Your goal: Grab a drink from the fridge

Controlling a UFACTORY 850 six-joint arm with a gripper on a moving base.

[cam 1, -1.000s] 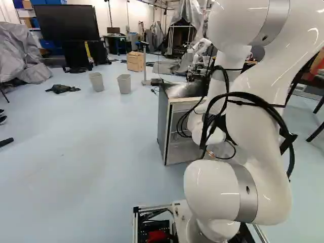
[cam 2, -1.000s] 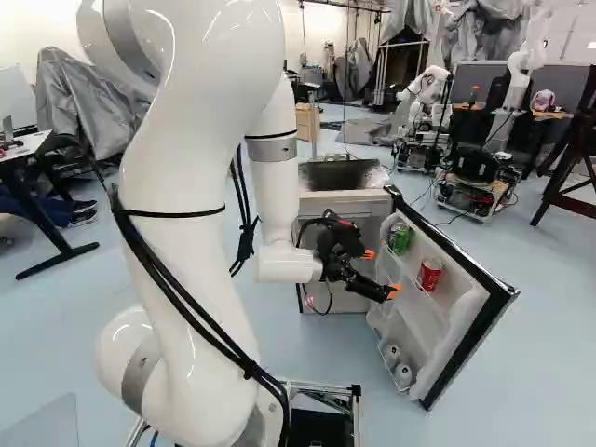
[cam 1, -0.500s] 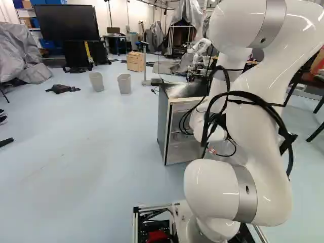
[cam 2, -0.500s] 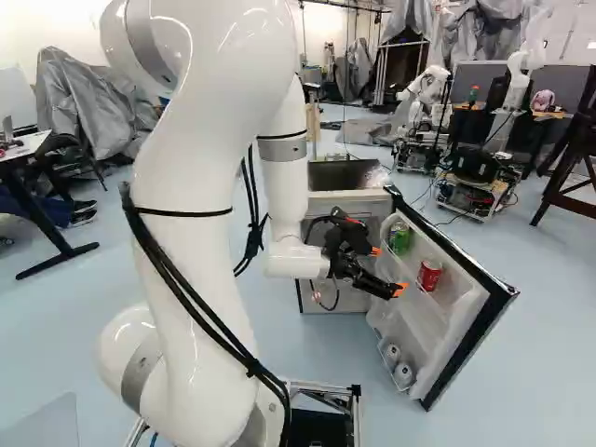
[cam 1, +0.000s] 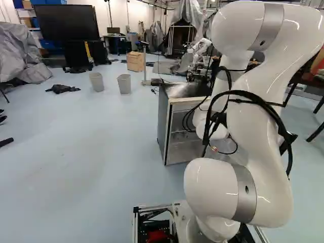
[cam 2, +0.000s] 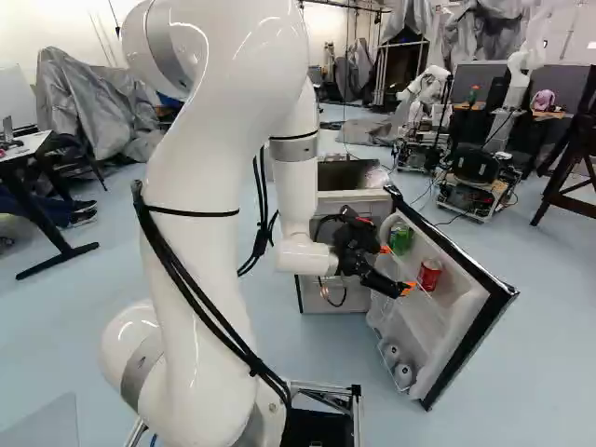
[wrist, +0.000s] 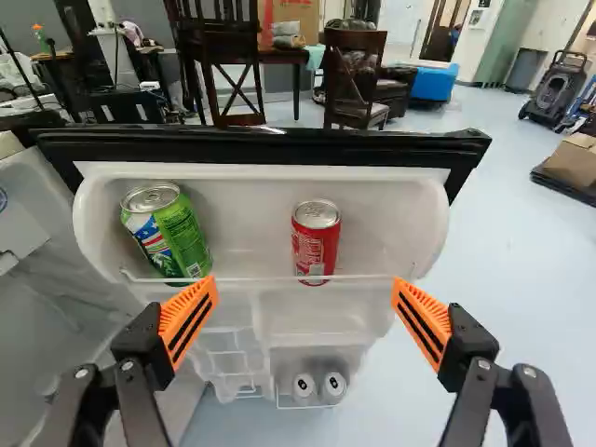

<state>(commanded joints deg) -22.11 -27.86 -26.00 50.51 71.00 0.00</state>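
Standing upright inside the shelf of the open door, a red can rests behind the front edge, which likely keeps it from falling; a green can occupies the hinge-side corner. The jaws stand wide apart short of both, empty, presumably to straddle the red can. Farther out, the right base view shows the door swung from the fridge; the left base view, blocked by the arm, shows neither can.
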